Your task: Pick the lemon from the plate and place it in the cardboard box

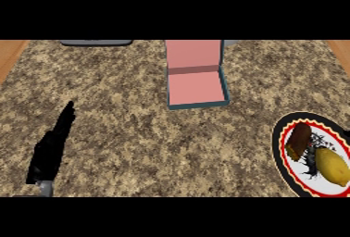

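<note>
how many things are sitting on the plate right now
2. A yellow lemon lies on the plate toward its lower right, and a brown food item lies up and left of it. The plate runs past the view's right edge, so more could be hidden.

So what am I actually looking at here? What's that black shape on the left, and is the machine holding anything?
You are looking down from the robot's head onto a speckled kitchen counter. The black shape at lower left is the robot's left hand, on the end of a grey forearm that enters from the bottom edge. Its fingers are straight and it holds nothing. Only the tip of the right hand is in the picture, at the right edge.

At the far side of the counter, near the middle, sits an open box, pink inside, with its lid standing up behind it. At the right edge lies a plate with a black and red rim. On it are a yellow lemon and, beside it, a brown item I can't identify. The lemon has not yet been picked up.
</note>
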You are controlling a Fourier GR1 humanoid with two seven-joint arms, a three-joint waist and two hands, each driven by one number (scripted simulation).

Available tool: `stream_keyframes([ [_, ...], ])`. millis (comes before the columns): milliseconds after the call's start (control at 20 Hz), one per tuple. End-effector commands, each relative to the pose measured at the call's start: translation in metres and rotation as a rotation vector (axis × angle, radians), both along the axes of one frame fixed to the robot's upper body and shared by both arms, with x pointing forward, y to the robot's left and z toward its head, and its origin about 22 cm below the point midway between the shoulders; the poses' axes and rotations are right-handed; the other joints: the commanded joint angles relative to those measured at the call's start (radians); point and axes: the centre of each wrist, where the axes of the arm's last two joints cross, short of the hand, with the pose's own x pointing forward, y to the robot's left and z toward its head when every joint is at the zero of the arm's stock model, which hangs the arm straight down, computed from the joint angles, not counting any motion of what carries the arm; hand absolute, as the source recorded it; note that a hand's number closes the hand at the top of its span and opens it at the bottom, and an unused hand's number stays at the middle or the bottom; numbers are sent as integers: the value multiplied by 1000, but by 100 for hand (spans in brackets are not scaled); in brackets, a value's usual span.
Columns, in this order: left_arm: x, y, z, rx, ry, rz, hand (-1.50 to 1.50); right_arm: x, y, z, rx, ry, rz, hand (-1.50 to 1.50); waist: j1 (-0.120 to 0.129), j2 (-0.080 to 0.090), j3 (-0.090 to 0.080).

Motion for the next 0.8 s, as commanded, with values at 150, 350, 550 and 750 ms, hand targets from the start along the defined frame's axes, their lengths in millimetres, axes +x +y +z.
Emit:
stream_keyframes([
  [150,5,6,15,29,-23,2,0,14,16,-17,10,-10,-2,-150,3,0,0],
  [350,2,17,3,6,1,9,0,24,0,-11,20,-4,-9,-150,5,1,0],
  [550,-9,9,3,5,3,5,0,18,-4,-10,18,-19,-5,-150,4,0,0],
  [750,-9,8,-1,-7,1,1,0,10,12,-13,19,-15,-23,-150,2,0,0],
])
